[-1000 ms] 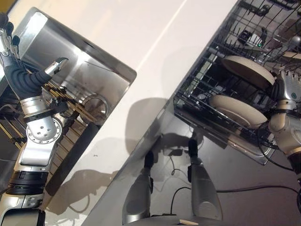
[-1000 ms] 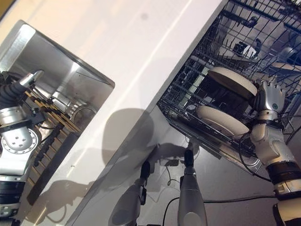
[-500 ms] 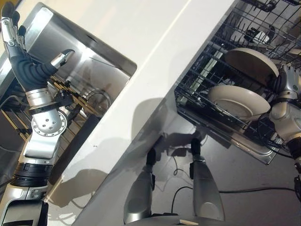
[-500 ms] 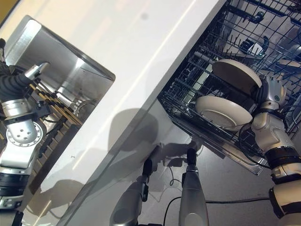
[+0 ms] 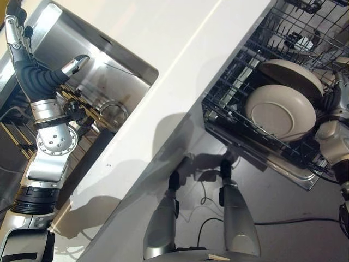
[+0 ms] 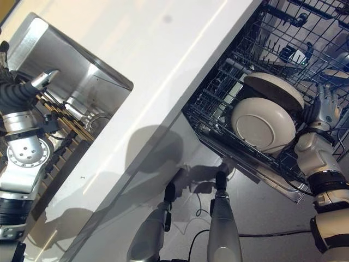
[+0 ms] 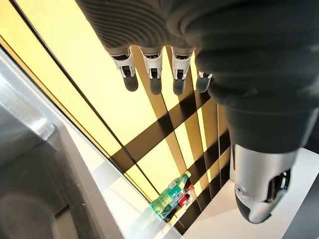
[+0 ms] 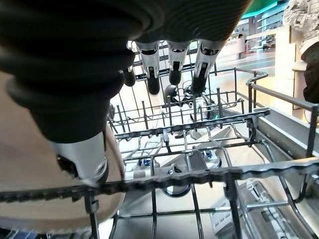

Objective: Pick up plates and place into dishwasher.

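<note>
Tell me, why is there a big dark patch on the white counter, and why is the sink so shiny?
In the left eye view the dark patch on the white counter is a shadow falling near its edge; the steel sink shows bright glare on its wall. In the right wrist view the near plate is blurred, while the dishwasher rack looks sharper.

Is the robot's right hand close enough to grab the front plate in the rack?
Probably yes. The right hand hangs open right beside the rack, next to the front plate, which lies nearly flat with nothing between them. The left hand is far off over the sink.
</note>
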Controlling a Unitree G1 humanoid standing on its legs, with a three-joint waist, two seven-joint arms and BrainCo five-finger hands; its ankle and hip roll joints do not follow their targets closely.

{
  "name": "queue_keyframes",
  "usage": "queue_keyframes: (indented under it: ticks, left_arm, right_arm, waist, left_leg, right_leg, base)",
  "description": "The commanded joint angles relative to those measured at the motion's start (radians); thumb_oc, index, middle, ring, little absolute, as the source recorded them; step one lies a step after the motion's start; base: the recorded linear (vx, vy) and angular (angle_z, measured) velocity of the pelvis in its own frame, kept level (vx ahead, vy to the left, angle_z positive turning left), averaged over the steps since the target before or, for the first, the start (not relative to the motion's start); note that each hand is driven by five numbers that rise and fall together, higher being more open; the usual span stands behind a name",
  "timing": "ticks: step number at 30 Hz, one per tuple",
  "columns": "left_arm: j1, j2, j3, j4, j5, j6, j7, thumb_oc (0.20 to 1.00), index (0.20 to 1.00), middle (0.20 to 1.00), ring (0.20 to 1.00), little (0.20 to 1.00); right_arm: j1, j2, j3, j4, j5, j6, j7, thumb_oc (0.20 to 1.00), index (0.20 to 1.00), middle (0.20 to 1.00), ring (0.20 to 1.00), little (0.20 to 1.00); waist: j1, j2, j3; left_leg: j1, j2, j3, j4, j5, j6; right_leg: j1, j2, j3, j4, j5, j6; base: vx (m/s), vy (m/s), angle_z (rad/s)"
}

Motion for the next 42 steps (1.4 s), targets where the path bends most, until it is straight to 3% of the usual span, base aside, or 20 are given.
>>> queue_keyframes:
  ticks: [1,11,24,29,36,42]
  left_arm:
    - [0.000,0.030,0.023,-0.010,0.025,-0.031,-0.014,1.000,1.000,1.000,1.000,1.000]
    - [0.071,0.008,0.064,-0.006,0.019,-0.050,-0.065,1.000,1.000,1.000,1.000,1.000]
    - [0.243,-0.054,0.182,-0.029,-0.014,-0.075,-0.189,1.000,1.000,1.000,1.000,1.000]
    - [0.311,-0.086,0.228,-0.028,-0.021,-0.100,-0.236,1.000,1.000,1.000,1.000,1.000]
    - [0.395,-0.114,0.271,-0.027,-0.031,-0.125,-0.291,1.000,1.000,1.000,1.000,1.000]
    - [0.422,-0.109,0.277,-0.013,-0.059,-0.124,-0.331,1.000,1.000,1.000,1.000,1.000]
  right_arm:
    - [0.101,0.044,0.017,-0.037,-0.006,-0.010,0.015,1.000,1.000,1.000,1.000,1.000]
    - [0.200,0.049,-0.102,-0.154,-0.028,-0.047,-0.038,1.000,1.000,1.000,1.000,1.000]
    - [0.411,0.108,-0.319,-0.374,-0.049,-0.092,-0.066,1.000,1.000,1.000,1.000,1.000]
    - [0.500,0.206,-0.416,-0.466,0.013,-0.121,-0.153,1.000,1.000,1.000,1.000,1.000]
    - [0.611,0.371,-0.445,-0.489,0.091,-0.159,-0.257,1.000,1.000,1.000,1.000,1.000]
    - [0.648,0.432,-0.432,-0.468,0.119,-0.171,-0.305,1.000,1.000,1.000,1.000,1.000]
  waist:
    - [0.019,-0.009,-0.036]
    - [0.011,-0.030,-0.077]
    - [-0.004,-0.075,-0.179]
    - [-0.019,-0.090,-0.211]
    - [-0.027,-0.125,-0.263]
    - [-0.034,-0.139,-0.287]
  left_leg:
    - [-0.083,0.028,-0.003,-0.060,0.115,0.040]
    - [-0.030,0.031,-0.003,-0.043,0.089,0.042]
    - [0.081,0.049,0.027,-0.034,0.043,0.034]
    - [0.115,0.057,0.043,0.002,0.010,0.027]
    - [0.171,0.065,0.047,0.072,-0.056,0.020]
    - [0.237,0.023,0.054,0.087,-0.120,0.036]
  right_leg:
    - [0.013,-0.045,-0.005,0.087,-0.135,0.058]
    - [0.089,-0.049,-0.006,0.053,-0.131,0.060]
    - [0.239,-0.070,-0.002,-0.048,-0.110,0.076]
    - [0.292,-0.083,0.016,-0.087,-0.097,0.084]
    - [0.384,-0.110,0.050,-0.137,-0.084,0.108]
    - [0.445,-0.164,0.112,-0.197,-0.045,0.167]
  base:
    - [0.05,0.026,0.01]
    - [0.06,0.026,0.00]
    - [0.07,0.034,-0.02]
    - [0.02,0.074,-0.02]
    - [0.02,0.105,-0.14]
    - [0.02,0.169,-0.19]
